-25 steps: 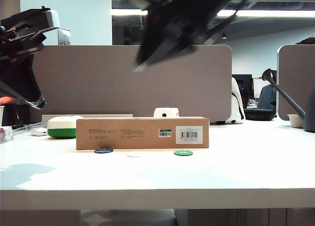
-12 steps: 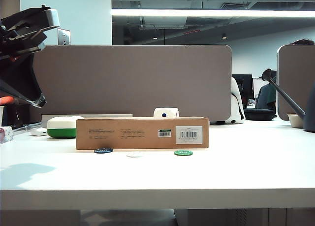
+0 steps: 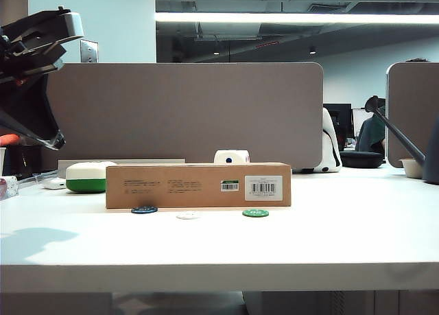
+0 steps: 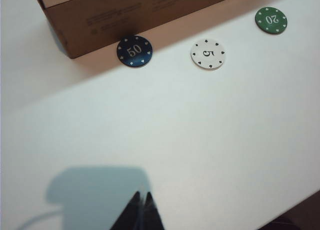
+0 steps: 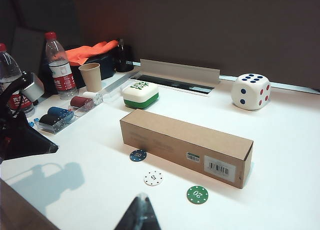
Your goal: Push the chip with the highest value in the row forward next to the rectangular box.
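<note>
- Blue, marked 50, the chip [image 4: 134,51] was the highest of the row: the white chip [image 4: 207,53] read 5 and the green chip [image 4: 271,20] read 20.
- The blue chip lay on the white tabletop [image 3: 219,243] just beside the long front face of the brown cardboard box [image 3: 198,185], near the box's end that faces the white-and-green case [image 3: 86,177]; whether it touched the cardboard could not be told.
- The white and green chips sat a little further from the box, so the blue one looked already pushed forward and the task close to done.
- The left hand [image 4: 140,210] hung above bare tabletop, well apart from the chips, its two fingertips pressed together.
- The right hand [image 5: 139,214] was held high above the near edge of the tabletop, fingertips likewise together; it was out of the exterior view.
- To finish well, I judged that any last nudge should be a slow, low push with closed fingertips squarely behind the blue chip, straight toward the box.
- A push off the chip's middle would likely slide it sideways along the box or toward the white chip.
- Too much force might shift the light box itself.
- If the chip was already touching, lifting clear without brushing it seemed the sounder choice.
</note>
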`<control>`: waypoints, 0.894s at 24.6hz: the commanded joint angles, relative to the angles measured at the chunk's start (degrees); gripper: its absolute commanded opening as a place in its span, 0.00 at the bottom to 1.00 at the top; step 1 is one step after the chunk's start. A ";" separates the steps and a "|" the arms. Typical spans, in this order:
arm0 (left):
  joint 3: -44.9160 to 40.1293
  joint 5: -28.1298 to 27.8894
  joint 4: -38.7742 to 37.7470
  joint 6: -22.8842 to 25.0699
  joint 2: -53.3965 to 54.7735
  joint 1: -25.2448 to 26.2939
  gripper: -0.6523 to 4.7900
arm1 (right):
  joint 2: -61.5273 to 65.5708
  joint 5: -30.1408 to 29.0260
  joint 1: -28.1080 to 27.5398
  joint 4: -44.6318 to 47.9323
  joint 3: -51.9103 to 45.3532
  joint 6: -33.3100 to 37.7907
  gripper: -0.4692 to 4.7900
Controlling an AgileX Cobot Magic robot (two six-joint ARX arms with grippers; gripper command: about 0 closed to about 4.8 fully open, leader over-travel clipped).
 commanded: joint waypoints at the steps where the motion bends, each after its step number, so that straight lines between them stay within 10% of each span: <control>1: 0.09 0.02 0.55 0.02 -0.13 -0.07 0.11 | 0.00 -0.13 0.00 0.90 0.22 0.00 0.08; 10: 0.09 0.02 0.55 0.07 -0.11 -0.07 0.11 | 0.00 -0.11 0.00 0.90 0.22 -0.02 0.08; 15: 0.00 -0.15 -2.73 8.92 -3.89 -0.02 0.11 | 0.00 -0.13 0.00 0.90 0.22 0.00 0.08; 22: -12.28 1.73 4.52 13.20 -43.74 7.78 0.11 | 0.00 -0.13 0.00 0.83 0.22 -0.02 0.08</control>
